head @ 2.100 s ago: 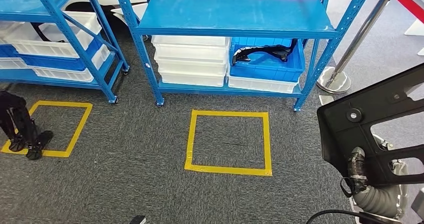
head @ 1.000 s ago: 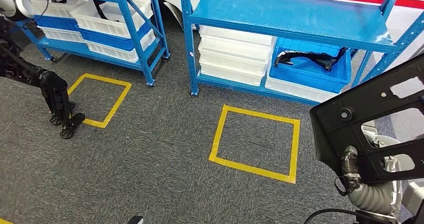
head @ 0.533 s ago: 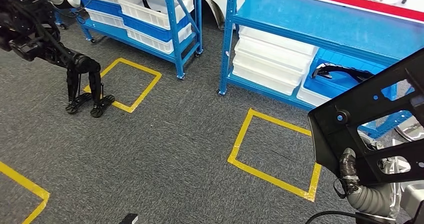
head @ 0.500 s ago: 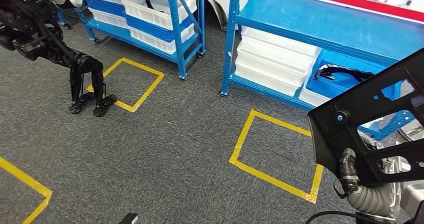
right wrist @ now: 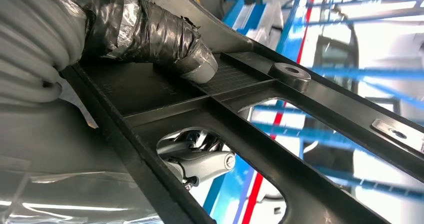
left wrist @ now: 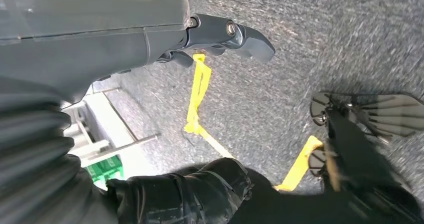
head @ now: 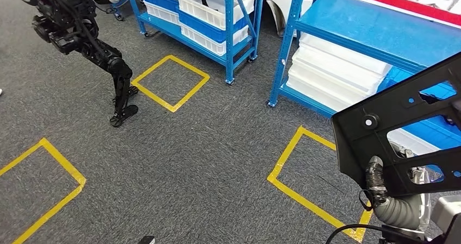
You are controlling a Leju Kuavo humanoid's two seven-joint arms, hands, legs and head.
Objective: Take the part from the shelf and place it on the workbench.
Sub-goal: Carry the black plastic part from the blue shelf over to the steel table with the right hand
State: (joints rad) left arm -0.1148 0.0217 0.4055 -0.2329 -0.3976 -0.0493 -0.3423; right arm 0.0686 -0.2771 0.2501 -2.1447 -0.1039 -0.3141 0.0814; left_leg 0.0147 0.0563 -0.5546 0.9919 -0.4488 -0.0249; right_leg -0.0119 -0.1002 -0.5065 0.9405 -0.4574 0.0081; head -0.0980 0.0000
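A large flat black part point(head: 397, 141) with cut-outs and a round boss fills the right side of the head view, lifted above the floor. My right hand point(head: 399, 208) grips its lower edge, the taped thumb point(head: 376, 180) pressed on its face. In the right wrist view that thumb point(right wrist: 150, 34) lies on the part point(right wrist: 240, 114), and fingers point(right wrist: 200, 161) show through a cut-out underneath. My left hand point(left wrist: 165, 39) hangs over the carpet, its fingers apart and nothing in it.
A blue shelf rack point(head: 359, 32) with stacked white bins point(head: 337, 73) stands at the right, and a second rack point(head: 228, 32) is further back. Yellow tape squares point(head: 171, 81) mark the grey carpet. Another black legged robot point(head: 81, 29) stands at the top left.
The camera has swung left, so racks and tape squares slide right and the other robot comes into fuller view. The part stays in my right hand.
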